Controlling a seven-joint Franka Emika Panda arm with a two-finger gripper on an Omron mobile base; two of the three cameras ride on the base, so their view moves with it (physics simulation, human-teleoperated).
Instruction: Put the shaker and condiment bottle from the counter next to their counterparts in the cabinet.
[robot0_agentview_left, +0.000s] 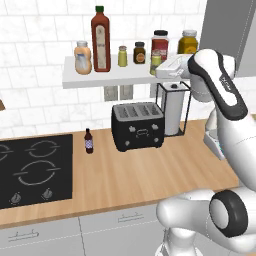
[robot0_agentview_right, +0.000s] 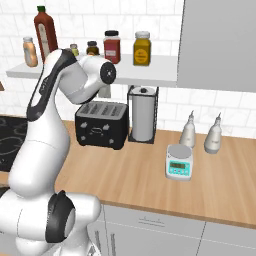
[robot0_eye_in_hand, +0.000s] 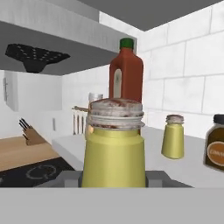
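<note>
Tool (robot0_agentview_left: 161, 68): I see it at the shelf (robot0_agentview_left: 95, 77), clamped around one shaker (robot0_eye_in_hand: 114, 146).
Shakers: two; the twin (robot0_agentview_left: 122, 56) stands farther along.
Red condiment bottle (robot0_agentview_left: 100, 39): one.

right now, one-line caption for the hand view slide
Tool holds the shaker at shelf height, its twin shaker and the condiment bottle standing on the white shelf beyond.

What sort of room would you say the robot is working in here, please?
A kitchen, rendered in simulation: a wooden counter with a black cooktop set into it, a black toaster against the tiled wall, and a white shelf of sauce and spice bottles above.
</note>
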